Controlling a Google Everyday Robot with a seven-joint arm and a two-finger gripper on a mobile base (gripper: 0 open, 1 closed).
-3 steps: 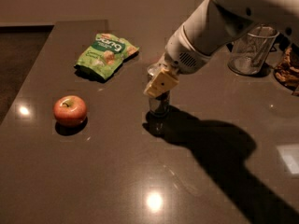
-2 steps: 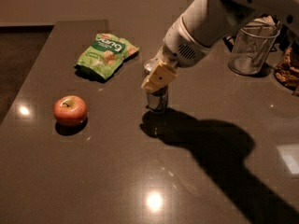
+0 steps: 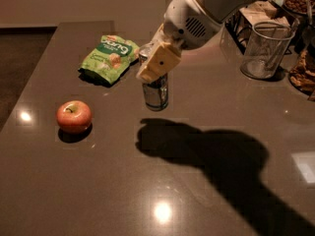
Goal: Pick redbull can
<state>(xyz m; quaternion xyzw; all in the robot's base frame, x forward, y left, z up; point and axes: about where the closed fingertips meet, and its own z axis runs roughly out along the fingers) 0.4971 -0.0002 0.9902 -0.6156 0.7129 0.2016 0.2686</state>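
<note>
While closed around the can [image 3: 156, 95], gripper [image 3: 154, 69] holds it clear of the table [image 3: 88, 191], mid-tabletop nearer the far edge | can's shadow lies apart, toward the near edge | apple [image 3: 74, 116] near left edge | snack bag [image 3: 109, 58] toward far-left corner | glass [image 3: 265, 50] by far-right corner

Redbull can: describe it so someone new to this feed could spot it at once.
On the dark table, look near the middle, just right of the green snack bag. There the gripper clamps the top of the redbull can. It is the only slim, upright silvery metal can, unlike the round red apple or the clear glass cup.
</note>
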